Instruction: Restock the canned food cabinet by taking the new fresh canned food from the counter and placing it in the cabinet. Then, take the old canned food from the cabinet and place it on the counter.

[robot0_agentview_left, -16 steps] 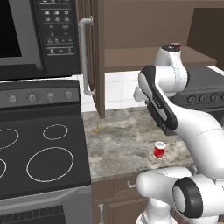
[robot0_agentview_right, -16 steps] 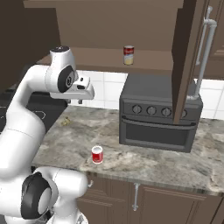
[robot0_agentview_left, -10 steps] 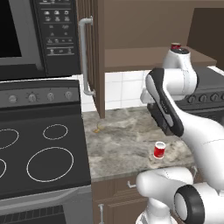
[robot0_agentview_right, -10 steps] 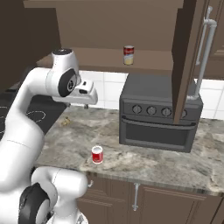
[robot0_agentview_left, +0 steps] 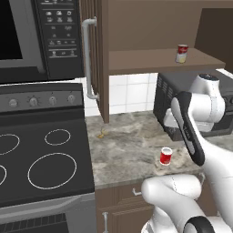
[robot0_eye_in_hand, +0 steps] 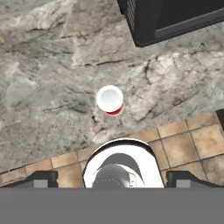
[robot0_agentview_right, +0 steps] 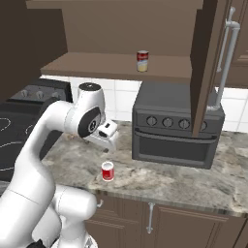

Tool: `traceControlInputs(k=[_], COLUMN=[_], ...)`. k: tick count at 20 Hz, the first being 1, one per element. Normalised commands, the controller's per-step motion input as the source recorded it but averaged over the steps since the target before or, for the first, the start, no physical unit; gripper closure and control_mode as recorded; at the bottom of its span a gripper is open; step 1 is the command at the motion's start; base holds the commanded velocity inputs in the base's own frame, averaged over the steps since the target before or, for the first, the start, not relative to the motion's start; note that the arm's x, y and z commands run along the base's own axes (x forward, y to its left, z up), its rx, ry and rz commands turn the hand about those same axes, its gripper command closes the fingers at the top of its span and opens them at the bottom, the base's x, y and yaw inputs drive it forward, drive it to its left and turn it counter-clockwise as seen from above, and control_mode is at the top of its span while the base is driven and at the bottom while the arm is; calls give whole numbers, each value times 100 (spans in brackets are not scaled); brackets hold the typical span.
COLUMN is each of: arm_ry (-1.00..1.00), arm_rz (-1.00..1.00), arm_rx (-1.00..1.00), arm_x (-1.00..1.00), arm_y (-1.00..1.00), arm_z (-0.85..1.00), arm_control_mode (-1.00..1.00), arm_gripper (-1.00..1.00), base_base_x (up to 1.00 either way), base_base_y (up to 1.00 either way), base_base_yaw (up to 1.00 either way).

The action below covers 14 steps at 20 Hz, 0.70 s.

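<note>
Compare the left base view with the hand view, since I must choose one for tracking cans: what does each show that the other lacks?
Left base view alone: the red-and-cream banded can on the dark brown cabinet shelf, the cabinet door's grey bar handle, and the black glass stovetop.

Hand view alone: the plain red can's pale top seen from above, and tan floor tiles.

Shared: the plain red can upright on the marbled stone counter, beside the black countertop oven.

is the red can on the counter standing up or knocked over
Upright: the red can stands on its base on the counter, and its round top faces the hand camera.
</note>
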Motion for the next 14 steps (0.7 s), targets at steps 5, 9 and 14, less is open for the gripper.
traceControlInputs(k=[5,9,14], arm_ry=[13,8,11], arm_rz=[-21,-10,-1], arm_rx=[9,1,-2], arm_x=[0,14,14], arm_y=[-3,-5,-1], arm_z=[-79,-46,-21], arm_control_mode=[-100,-100,-100], arm_gripper=[-100,-100,-100], base_base_x=[0,0,0], base_base_y=[0,0,0], base_base_yaw=[0,0,0])
